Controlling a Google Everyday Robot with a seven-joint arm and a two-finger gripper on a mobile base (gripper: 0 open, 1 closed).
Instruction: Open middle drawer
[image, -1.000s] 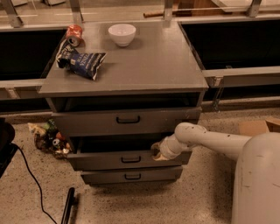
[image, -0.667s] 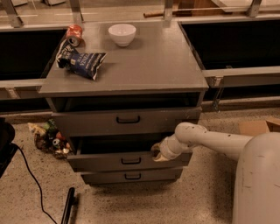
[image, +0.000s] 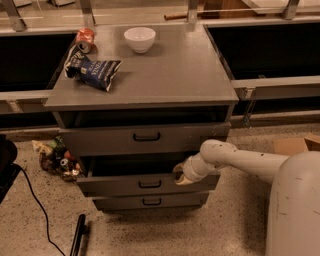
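At the right end of the middle drawer (image: 115, 186), the gripper (image: 179, 176) sat against the upper edge of the front, seemingly placed there to drag it outward instead of using the black handle (image: 150, 184); it was partly open, though whether it was opening or closing could not be told. The drawer stood partly out beneath the top drawer (image: 100, 140). Against a second earlier it had crept only slightly further, the arm (image: 250, 162) barely shifted

The middle drawer (image: 115, 185) shows a low, wide grey front with a small black bar handle (image: 150, 184) at centre; it stands partway out, level, its inside shadowed; the gripper (image: 179, 176) sits at its upper edge, right of the handle.
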